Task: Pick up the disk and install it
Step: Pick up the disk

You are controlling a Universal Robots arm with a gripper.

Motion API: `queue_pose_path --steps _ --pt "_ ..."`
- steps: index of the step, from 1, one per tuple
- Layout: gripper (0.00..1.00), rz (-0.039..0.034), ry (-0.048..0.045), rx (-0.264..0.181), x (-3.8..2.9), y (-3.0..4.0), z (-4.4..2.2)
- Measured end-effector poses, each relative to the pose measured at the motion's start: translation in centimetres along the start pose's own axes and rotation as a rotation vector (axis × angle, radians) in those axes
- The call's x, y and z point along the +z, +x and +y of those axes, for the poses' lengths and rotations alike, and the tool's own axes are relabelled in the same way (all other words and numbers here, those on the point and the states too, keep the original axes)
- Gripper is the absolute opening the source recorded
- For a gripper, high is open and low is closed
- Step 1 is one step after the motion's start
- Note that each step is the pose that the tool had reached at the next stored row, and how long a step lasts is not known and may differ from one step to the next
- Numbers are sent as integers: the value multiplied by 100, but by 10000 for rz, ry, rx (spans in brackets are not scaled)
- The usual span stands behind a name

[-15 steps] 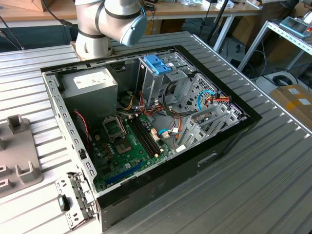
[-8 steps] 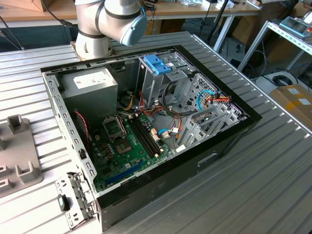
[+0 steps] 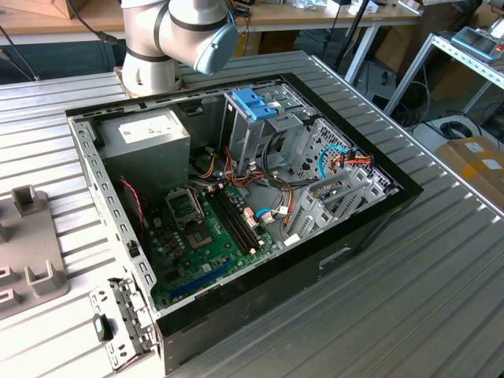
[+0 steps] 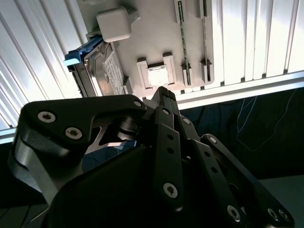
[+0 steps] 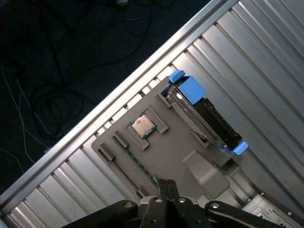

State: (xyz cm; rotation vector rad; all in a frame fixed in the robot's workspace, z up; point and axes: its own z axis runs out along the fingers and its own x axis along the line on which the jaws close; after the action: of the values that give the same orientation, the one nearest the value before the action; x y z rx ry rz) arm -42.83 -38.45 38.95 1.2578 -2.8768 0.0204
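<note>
Disk [image 5: 205, 113] not yet picked: the hand [image 5: 166, 186] hung shut and empty above the holder plate [image 5: 175, 142].
The hand's fingertips were pressed together with nothing between them, poised over the grey plate on the ribbed tabletop [image 5: 256, 61]. The disk sat, seemingly on edge, along one side of the plate, apart from the hand. This looked like the approach. A grasp would call for opening the fingers and squaring them across the blue rails.

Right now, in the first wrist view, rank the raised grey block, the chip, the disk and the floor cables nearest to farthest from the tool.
1. raised grey block, on the holder plate, by the tool.
2. chip and disk: too close to call; disk at the plate's edge.
3. floor cables, off the table.
</note>
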Motion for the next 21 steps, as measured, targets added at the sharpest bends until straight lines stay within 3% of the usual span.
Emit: queue_pose_path --steps 21 --pt "10 19 22 -261 0 0 0"
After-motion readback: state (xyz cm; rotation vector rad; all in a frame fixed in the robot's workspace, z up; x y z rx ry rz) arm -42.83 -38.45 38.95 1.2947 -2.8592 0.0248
